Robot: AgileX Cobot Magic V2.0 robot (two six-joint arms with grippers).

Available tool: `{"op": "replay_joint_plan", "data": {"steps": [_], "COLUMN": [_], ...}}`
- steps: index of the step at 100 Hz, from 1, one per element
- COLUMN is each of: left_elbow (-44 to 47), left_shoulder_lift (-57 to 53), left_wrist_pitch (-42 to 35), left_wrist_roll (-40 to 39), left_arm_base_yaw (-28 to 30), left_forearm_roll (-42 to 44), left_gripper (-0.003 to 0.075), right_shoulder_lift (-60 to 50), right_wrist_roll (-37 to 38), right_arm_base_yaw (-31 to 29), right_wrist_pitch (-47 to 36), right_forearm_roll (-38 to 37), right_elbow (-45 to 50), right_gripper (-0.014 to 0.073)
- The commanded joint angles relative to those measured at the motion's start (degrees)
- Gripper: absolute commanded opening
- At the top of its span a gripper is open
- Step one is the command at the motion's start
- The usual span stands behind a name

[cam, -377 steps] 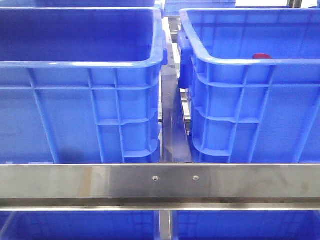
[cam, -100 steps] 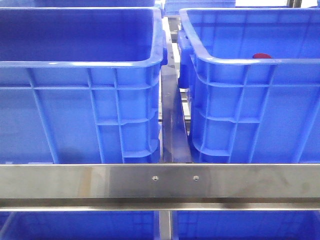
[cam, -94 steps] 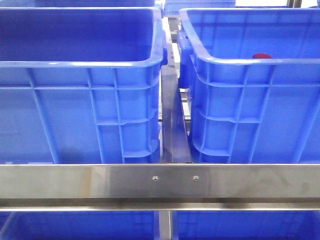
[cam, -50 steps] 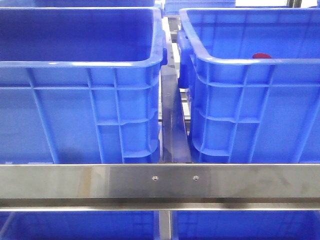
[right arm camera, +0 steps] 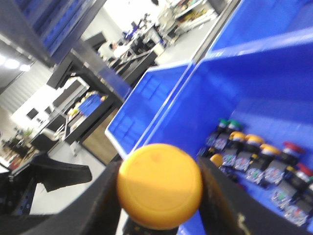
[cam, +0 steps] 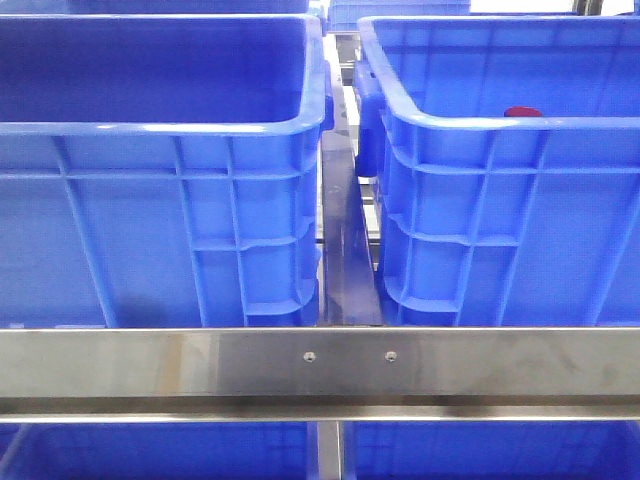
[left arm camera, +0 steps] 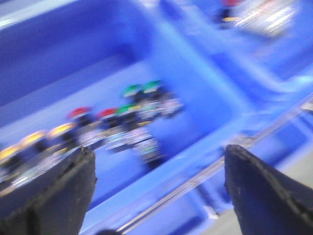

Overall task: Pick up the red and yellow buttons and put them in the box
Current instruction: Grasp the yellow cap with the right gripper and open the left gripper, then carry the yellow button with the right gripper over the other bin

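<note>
In the front view a steel rail [cam: 320,365] is running across the foreground, with two blue crates standing behind it side by side. The left crate [cam: 160,130] and the right crate [cam: 480,125] are sitting just apart, a dark metal strip [cam: 345,250] showing in the gap between them. A red button [cam: 522,112] is peeking over the near rim of the right crate. Neither arm is appearing in this view.

In the right wrist view the right gripper [right arm camera: 159,196] is clamping a yellow button [right arm camera: 159,185] between its dark fingers [right arm camera: 220,200]. Beyond it, a row of buttons [right arm camera: 259,161] with green, yellow and red caps is lying on a crate floor against the wall.

In the left wrist view, which is blurred, the left gripper [left arm camera: 159,191] is hanging with its fingers [left arm camera: 264,191] spread wide and nothing between them. It is hovering over a crate holding a row of buttons [left arm camera: 98,129] with yellow, red and green caps.
</note>
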Motion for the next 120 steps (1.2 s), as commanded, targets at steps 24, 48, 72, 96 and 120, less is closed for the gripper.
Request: {"op": "replay_joint_plan", "data": {"steps": [24,48,72,96,120], "left_elbow": [0.44,0.69,0.69,0.69,0.69], "left_shoulder_lift": [-2.89,-2.78,-2.78,-2.78,-2.78], "left_wrist_pitch": [0.05,-0.07,-0.07,-0.07,-0.07], "left_wrist_roll": [-5.63,-6.82,-7.04,-7.04,-7.04], "left_arm_base_yaw": [-0.46,-0.46,-0.46,-0.46,-0.46], "left_forearm_roll": [7.46,7.62,7.62,7.62,7.62], "left_gripper": [0.0517,0.0516,0.0516,0.0513,0.0302], "right_shoulder_lift": [-3.98,-6.07,-9.58,-10.15,-8.92], "right_wrist_roll": [-0.90,-4.19,-8.22,-8.42,-9.71], "right_arm_base_yaw": [-1.89,-2.72,-6.19,-9.19,-12.61], "right_wrist_pitch": [3.95,-0.88,-17.05,-37.63,-48.79], "right_forearm_roll": [8.12,5.67,-3.09,-12.44,-12.92], "right_elbow": [-2.15,-2.15,-2.15,-2.02,-1.12], "right_gripper": [0.0164,0.0164,0.0164,0.0164,0.0164]}}
